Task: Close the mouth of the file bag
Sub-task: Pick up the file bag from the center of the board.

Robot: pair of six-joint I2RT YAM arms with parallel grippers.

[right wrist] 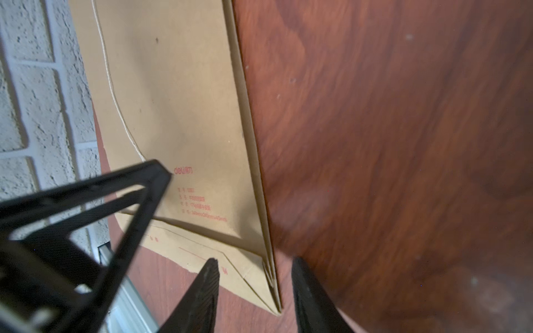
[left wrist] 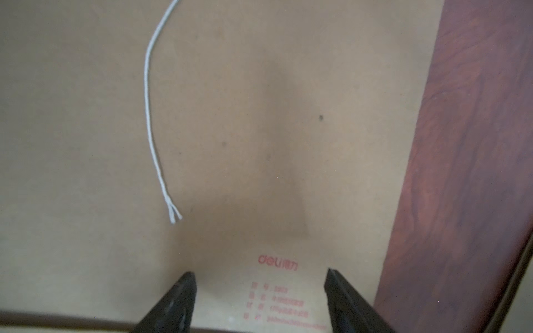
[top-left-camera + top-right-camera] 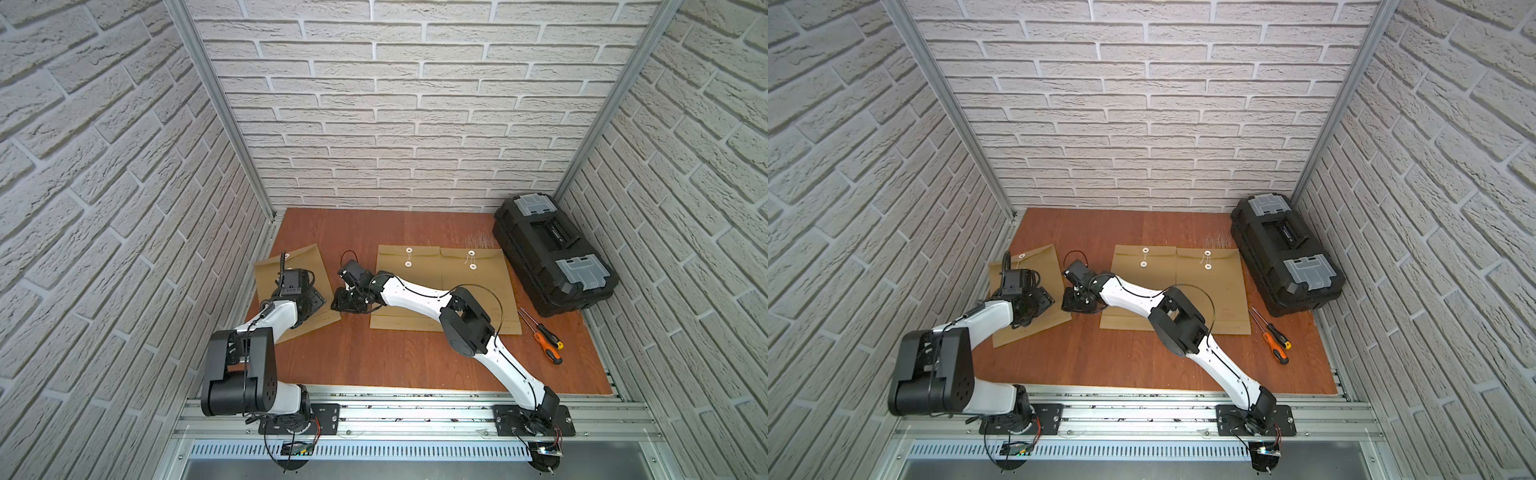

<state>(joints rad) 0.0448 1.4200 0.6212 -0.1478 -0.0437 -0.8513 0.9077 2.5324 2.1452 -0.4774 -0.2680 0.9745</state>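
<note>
Left arm (image 3: 243, 365) hides much of the file bag (image 3: 306, 258).

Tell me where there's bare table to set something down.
Widest: the table's front strip, between the file bags and the front rail. A narrower strip runs behind them, along the brick wall. Crowded: the gap between left file bag and middle file bag, holding the right gripper; around the screwdrivers by the toolbox.
</note>
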